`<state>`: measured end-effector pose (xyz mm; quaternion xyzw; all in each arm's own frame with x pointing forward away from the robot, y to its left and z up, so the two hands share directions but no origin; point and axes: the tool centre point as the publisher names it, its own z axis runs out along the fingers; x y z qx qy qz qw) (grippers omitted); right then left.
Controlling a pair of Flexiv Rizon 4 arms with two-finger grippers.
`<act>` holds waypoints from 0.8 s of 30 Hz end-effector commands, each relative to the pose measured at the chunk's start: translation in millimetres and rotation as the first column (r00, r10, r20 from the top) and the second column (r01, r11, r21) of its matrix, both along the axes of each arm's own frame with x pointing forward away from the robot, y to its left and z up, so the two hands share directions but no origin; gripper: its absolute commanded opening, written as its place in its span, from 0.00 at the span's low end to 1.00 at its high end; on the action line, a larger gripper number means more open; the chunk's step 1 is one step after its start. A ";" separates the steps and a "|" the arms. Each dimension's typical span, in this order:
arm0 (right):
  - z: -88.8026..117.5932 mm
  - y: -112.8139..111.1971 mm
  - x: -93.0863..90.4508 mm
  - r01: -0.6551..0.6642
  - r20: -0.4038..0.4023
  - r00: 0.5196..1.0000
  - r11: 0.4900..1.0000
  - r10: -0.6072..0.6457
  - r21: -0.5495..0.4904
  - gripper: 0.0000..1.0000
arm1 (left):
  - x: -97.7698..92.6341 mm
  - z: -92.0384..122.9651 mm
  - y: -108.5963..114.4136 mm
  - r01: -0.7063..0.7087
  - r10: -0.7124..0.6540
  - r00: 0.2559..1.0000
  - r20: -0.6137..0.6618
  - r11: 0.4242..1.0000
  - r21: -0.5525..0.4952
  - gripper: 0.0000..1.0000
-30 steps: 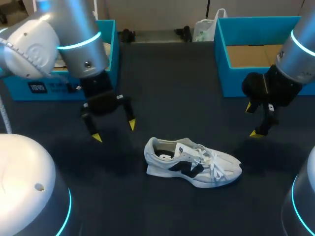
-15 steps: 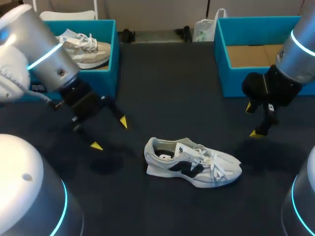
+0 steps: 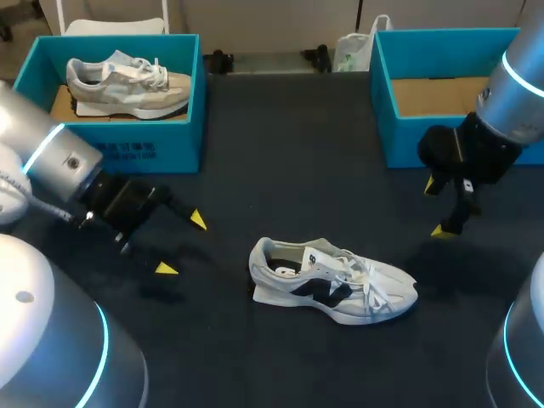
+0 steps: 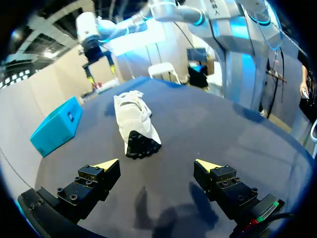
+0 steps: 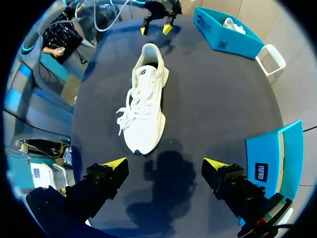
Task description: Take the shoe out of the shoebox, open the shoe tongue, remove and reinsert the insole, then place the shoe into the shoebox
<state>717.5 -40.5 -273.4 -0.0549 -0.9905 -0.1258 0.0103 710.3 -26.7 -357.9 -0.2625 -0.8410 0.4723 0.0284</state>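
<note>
Dark desk (image 3: 297, 153), a blue box at each far corner. L shoebox (image 3: 183, 127) holds a beige shoe (image 3: 127, 85); the edge of its sole shows. R shoebox (image 3: 399, 140): brown floor shows, outer part cut off behind the R arm (image 3: 518, 76).

White shoe (image 3: 331, 280) w/ black side mark stands on its sole mid-desk, outside both boxes. Heel faces L side, toe faces R side. Laces (image 3: 367, 279) bunched over the tongue. Insole: only a sliver seen through the collar, can't tell if seated.

L end effector (image 3: 181, 245) low over desk, near the heel but apart from it; fingers wide apart, gripping nothing. R end effector (image 3: 434, 208) beyond the toe, fingers apart, gripping nothing; upper tip partly behind its housing in head view. Both wrist views: white shoe ahead of the fingers, no contact.
</note>
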 end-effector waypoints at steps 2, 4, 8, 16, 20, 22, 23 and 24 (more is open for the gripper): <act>-0.3 0.4 -0.4 0.001 0.000 1.000 1.000 -0.001 -0.002 1.00 | -3.5 -8.8 6.3 -0.097 0.095 0.995 -0.025 0.987 -0.130 1.00; -0.3 0.4 -0.4 0.001 0.000 1.000 1.000 -0.001 -0.002 1.00 | -3.5 -8.8 6.3 -0.097 0.095 0.995 -0.025 0.987 -0.130 1.00; -0.3 0.4 -0.4 0.001 0.000 1.000 1.000 -0.001 -0.002 1.00 | -3.5 -8.8 6.3 -0.097 0.095 0.995 -0.025 0.987 -0.130 1.00; -0.3 0.4 -0.4 0.001 0.000 1.000 1.000 -0.001 -0.002 1.00 | -6.0 -8.3 9.9 -0.105 0.092 0.993 -0.079 0.978 -0.182 1.00; -0.3 0.4 -0.4 0.001 0.000 1.000 1.000 -0.001 -0.002 1.00 | -1.1 -15.2 14.3 -0.166 0.128 0.977 -0.170 0.958 -0.232 1.00; -0.3 0.4 -0.4 0.001 0.000 1.000 1.000 -0.001 -0.002 1.00 | -2.2 -18.7 13.2 -0.184 0.146 0.975 -0.170 0.954 -0.237 1.00; -0.3 0.4 -0.4 0.001 0.000 1.000 1.000 -0.001 -0.002 1.00 | -3.5 -21.0 11.1 -0.210 0.161 0.966 -0.201 0.944 -0.254 1.00; -0.3 0.4 -0.4 0.001 0.000 1.000 1.000 -0.001 -0.002 1.00 | -4.2 -21.9 10.1 -0.245 0.186 0.955 -0.231 0.934 -0.262 1.00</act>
